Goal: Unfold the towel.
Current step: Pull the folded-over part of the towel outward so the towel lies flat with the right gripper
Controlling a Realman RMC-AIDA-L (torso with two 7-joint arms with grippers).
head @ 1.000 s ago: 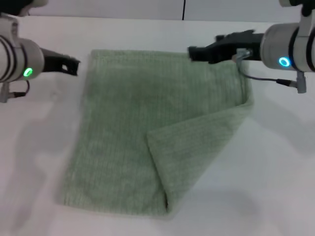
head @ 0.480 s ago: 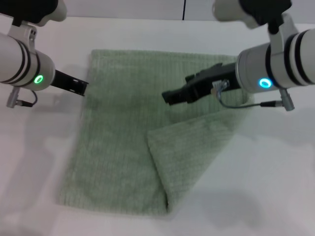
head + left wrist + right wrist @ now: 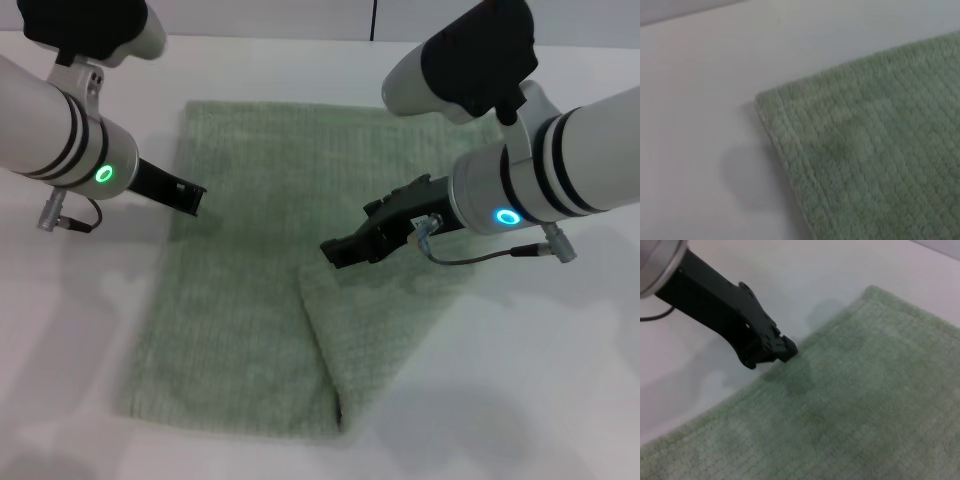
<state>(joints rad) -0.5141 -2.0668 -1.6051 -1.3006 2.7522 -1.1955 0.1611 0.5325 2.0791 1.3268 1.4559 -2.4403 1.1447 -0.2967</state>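
Right gripper (image 3: 335,250) open, holding nothing, poised over the folded-over corner of the towel (image 3: 250,270), forearm angled back to the right. Left gripper (image 3: 192,197) at the towel's left edge, finger spread indiscernible. Towel flat on the white table (image 3: 560,380).

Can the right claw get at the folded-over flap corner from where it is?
Probably yes: the right claw hangs just above the folded flap of the towel, nothing between them. Left claw sits at the left edge.
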